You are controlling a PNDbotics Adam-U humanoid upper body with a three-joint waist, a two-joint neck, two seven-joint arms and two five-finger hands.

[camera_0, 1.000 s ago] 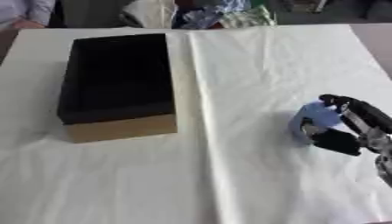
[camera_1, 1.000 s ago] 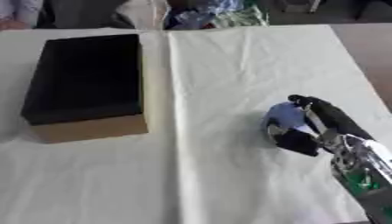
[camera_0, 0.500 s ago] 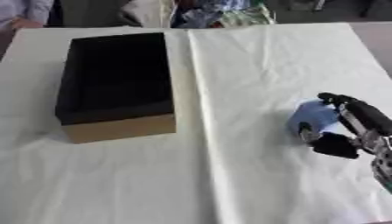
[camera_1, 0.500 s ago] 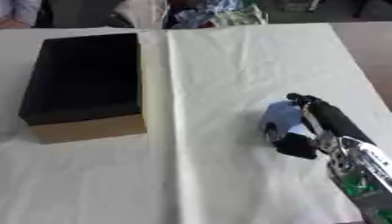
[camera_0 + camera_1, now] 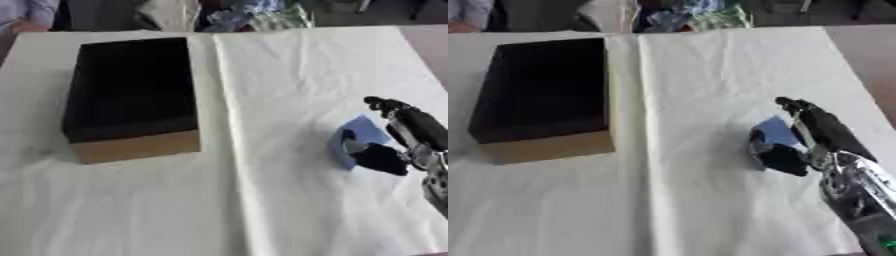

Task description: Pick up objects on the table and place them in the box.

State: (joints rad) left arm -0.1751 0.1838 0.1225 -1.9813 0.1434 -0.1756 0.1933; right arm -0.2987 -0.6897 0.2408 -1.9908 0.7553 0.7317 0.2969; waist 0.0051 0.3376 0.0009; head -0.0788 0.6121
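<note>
1. Entering from the right edge of the left eye view, the right hand (image 5: 398,145) sits at centre right of the frame, its fingers (image 5: 385,104) open round a blue object (image 5: 361,134) that rests on the white cloth (image 5: 280,90) covering the bench (image 5: 424,42).
2. The thumb, at the lower side of the blue object, reaches across it from the right; the dark fingers pass over its upper right side.
3. The box (image 5: 131,97) occupies the upper left of the frame. Its interior is black, its near outer wall is tan, and it stands open at the top, well apart from the blue object.
4. A crease in the cloth runs from the top of the frame to the bottom, just right of the box.
5. In the right eye view, the same hand (image 5: 811,142) appears at centre right, with its silver forearm (image 5: 859,200) leading off to the lower right corner.
6. The blue object (image 5: 773,131) shows between thumb and fingers, touching the cloth.
7. The box (image 5: 544,95) lies at the upper left, nothing discernible in its dark interior.
8. The left hand appears in neither view.
</note>
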